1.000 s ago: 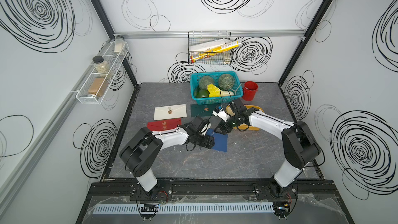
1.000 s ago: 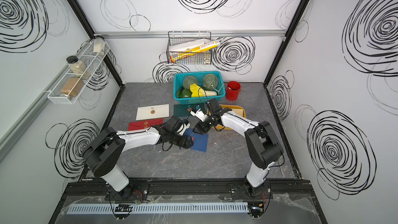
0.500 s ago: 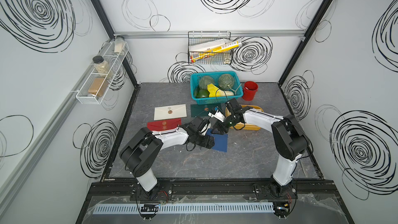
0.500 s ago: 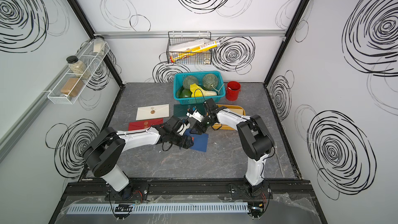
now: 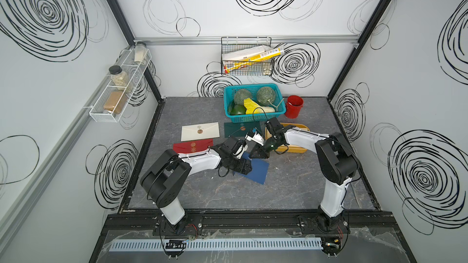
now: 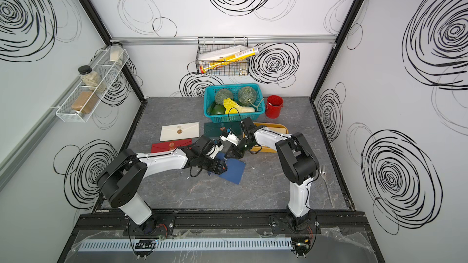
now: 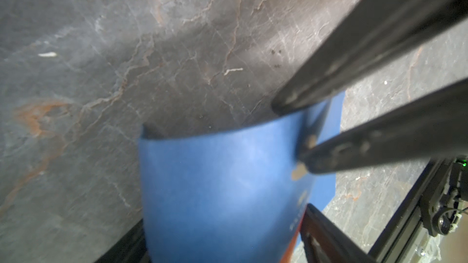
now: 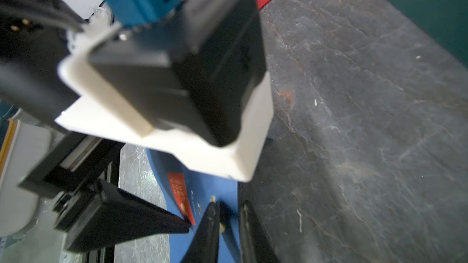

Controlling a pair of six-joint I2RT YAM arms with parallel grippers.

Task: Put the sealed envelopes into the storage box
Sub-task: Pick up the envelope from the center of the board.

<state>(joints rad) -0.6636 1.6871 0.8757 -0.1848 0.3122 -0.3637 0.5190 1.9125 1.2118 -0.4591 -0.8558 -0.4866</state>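
Note:
A navy envelope [image 5: 258, 172] sits at mid-table, bowed and raised between the fingers of my left gripper [image 5: 243, 169], which is shut on it across its width; the left wrist view shows its far edge lifted [image 7: 217, 173]. My right gripper [image 5: 257, 154] is a little open at the same envelope's far edge, one finger on each side of the paper [image 8: 229, 207]. White [image 5: 200, 131], red [image 5: 191, 147] and dark green [image 5: 240, 129] envelopes lie flat behind the left arm. The orange-yellow storage box [image 5: 296, 150] sits under the right forearm, with a pale envelope [image 6: 277, 130] inside.
A teal basket [image 5: 250, 118] of vegetables and a red bucket [image 5: 293, 107] stand just behind the envelopes and box. A fork [image 6: 325, 177] lies near the right wall. A wire basket and a jar shelf hang on the walls.
My right gripper was already at the navy envelope's edge and has barely moved. The left arm has stayed put.

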